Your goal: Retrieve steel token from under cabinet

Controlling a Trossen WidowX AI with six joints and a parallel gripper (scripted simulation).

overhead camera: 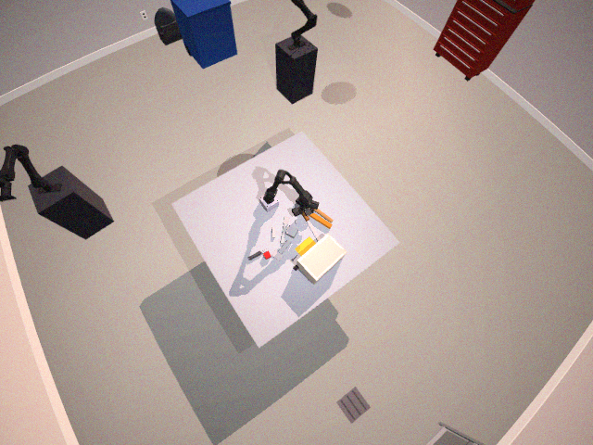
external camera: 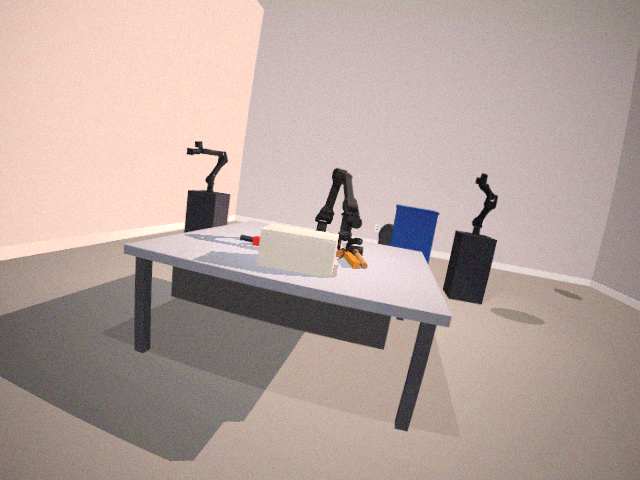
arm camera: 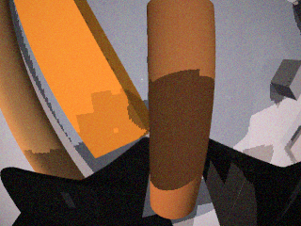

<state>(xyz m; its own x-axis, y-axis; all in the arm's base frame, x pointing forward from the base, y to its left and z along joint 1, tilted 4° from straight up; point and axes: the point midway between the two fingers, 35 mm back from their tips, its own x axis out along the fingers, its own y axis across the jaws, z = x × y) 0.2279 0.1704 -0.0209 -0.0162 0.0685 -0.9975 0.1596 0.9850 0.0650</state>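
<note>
between the jaws (overhead camera: 305,215), shut firmly, sits a round orange-brown handle (overhead camera: 305,217) (arm camera: 181,108).

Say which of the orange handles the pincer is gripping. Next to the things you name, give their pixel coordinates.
The round brownish-orange handle (arm camera: 181,104) between the pincer's (arm camera: 176,165) fingers; the flat-faced bright orange one (arm camera: 71,71) lies outside them.

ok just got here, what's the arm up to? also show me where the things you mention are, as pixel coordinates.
The pincer (overhead camera: 304,216) (arm camera: 176,160) is shut on a round orange-brown handle (overhead camera: 305,217) (arm camera: 181,113), beside two more orange pieces (overhead camera: 321,219) (external camera: 351,258). From the top view, a thin rod seems to run from it toward the cream cabinet (overhead camera: 321,259) (external camera: 297,250), so it is probably a reaching tool. The yellow patch (overhead camera: 305,246) in front may be the target area. I can't make out the token.
</note>
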